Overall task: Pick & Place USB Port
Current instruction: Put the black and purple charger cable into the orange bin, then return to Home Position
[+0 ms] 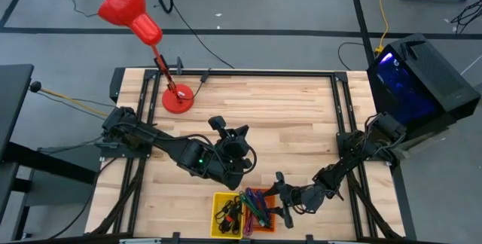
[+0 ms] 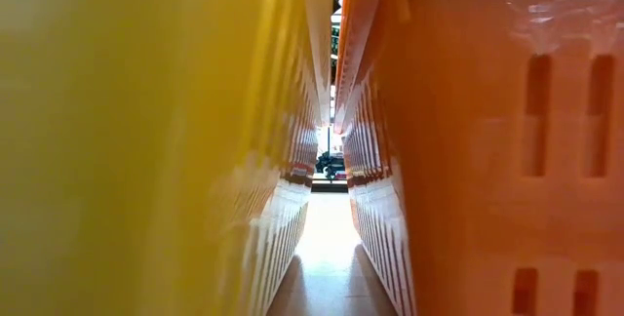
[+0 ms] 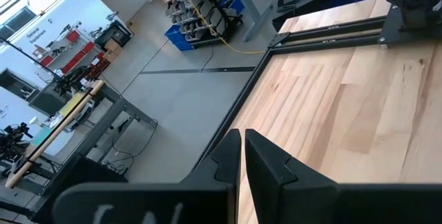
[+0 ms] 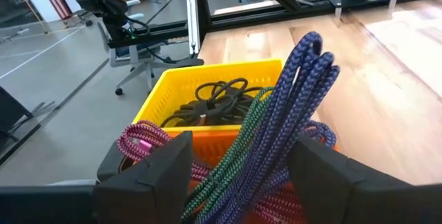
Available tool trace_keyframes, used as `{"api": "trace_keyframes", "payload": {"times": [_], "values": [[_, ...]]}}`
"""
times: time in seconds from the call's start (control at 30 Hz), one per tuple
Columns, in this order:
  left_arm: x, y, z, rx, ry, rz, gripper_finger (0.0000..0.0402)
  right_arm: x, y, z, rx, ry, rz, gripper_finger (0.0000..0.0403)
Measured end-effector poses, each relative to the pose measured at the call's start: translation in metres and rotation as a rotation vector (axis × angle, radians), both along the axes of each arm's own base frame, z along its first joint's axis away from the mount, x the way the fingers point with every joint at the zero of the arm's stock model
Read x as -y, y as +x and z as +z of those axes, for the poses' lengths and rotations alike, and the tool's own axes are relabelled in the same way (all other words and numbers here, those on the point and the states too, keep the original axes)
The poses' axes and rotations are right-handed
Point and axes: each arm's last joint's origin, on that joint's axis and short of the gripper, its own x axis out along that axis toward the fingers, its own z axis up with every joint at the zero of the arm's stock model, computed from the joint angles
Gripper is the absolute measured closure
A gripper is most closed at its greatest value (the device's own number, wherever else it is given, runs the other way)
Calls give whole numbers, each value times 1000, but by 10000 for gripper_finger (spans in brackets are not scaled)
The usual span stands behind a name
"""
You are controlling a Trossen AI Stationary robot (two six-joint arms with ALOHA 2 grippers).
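Two bins sit side by side at the worktop's (image 1: 301, 116) near edge. From the left: the left end effector (image 1: 230, 142) hovers mid-worktop, clenched on nothing, well apart from them. Next, the yellow bin (image 1: 218, 201) holds black cables. Beside it, the orange bin (image 1: 260, 195) holds several braided cables. A blue braided cable (image 4: 293, 106) stands steeply between the right end effector's (image 1: 282, 199) released fingers, directly over the orange bin; that arm is nearer.

Cables in your two bins
Blue braided cable (image 4: 286, 120) stands looped over the orange bin (image 4: 228, 141); black cables (image 4: 214, 99) fill the yellow bin (image 4: 173, 79).
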Motion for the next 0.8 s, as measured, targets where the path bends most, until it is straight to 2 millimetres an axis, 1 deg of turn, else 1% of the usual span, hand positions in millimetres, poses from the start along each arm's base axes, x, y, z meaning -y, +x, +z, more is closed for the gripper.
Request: {"api": "trace_keyframes", "payload": {"times": [0.2, 0.43, 0.57, 0.7, 0.8], "values": [[0, 0, 0, 3, -2, 1, 376, 6, 5, 0, 2, 0, -23, 172], [0, -1, -1, -4, 0, 2, 376, 16, 13, 0, 10, -51, -51, 172], [-2, -4, -4, -36, 7, 13, 376, 24, 18, 1, 17, -88, -74, 172], [-8, -13, -9, -46, 19, 76, 376, 35, 18, 15, 29, -141, -95, 173], [-18, -29, -9, -38, -4, 149, 376, 46, 9, 30, 51, -211, -165, 178]]}}
